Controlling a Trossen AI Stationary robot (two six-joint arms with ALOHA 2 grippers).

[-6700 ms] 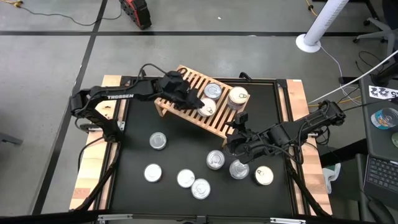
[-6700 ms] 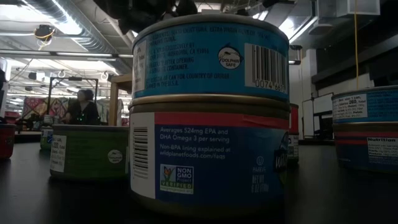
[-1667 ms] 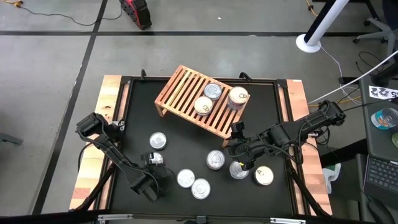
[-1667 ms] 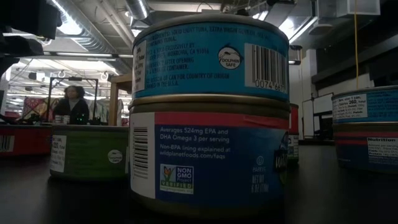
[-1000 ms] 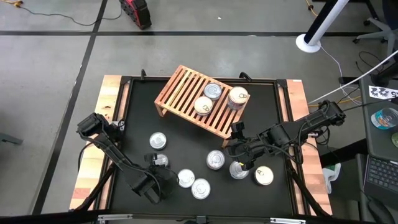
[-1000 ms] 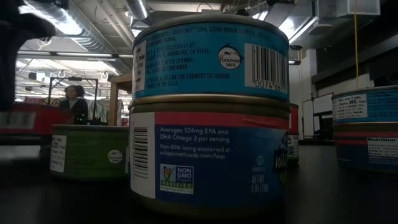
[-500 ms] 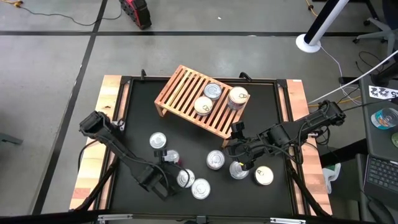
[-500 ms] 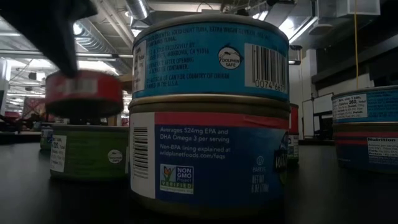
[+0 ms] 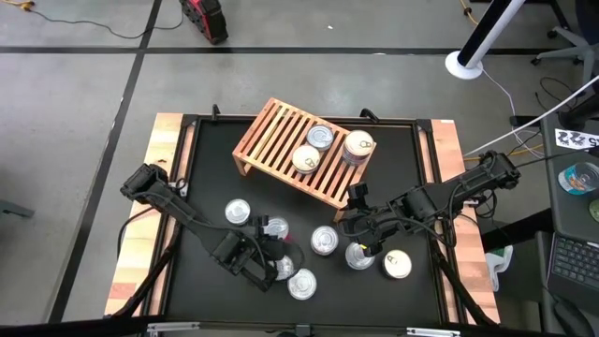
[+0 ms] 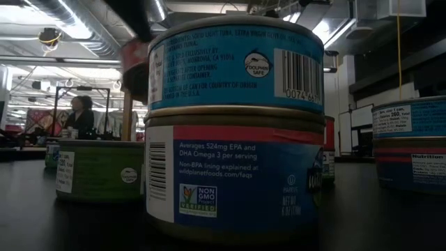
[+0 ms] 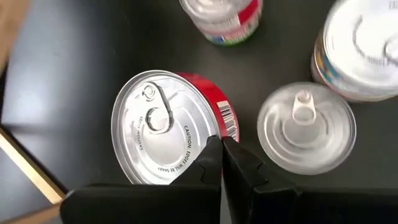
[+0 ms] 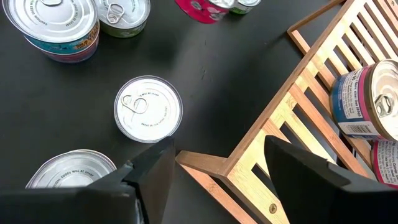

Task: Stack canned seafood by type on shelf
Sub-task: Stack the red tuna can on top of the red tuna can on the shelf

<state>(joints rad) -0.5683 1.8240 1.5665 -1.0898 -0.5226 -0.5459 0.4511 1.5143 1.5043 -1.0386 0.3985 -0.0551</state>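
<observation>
My left gripper is shut on a red-sided can with a silver pull-tab lid, over the table's near middle. In the low view the red can shows in the air, half hidden behind a stack of two blue cans. The wooden slat shelf stands at the far middle and carries two single cans and a stack. My right gripper hangs open above the shelf's near edge, touching nothing. My left gripper pinches the red can's rim between its two fingers, on the side nearest the wrist. The fingers come from above, slanting down. The can is lifted clear of the table with its lid up.
Several loose cans lie on the black mat: one left of the held can, others to its right and near side. A green-labelled can and a blue one flank the stack in the low view.
My left gripper has risen and gone toward the table's right and slightly toward the far edge, staying shut. The red can has come up with it, lifted clear of the mat, lid still up.
</observation>
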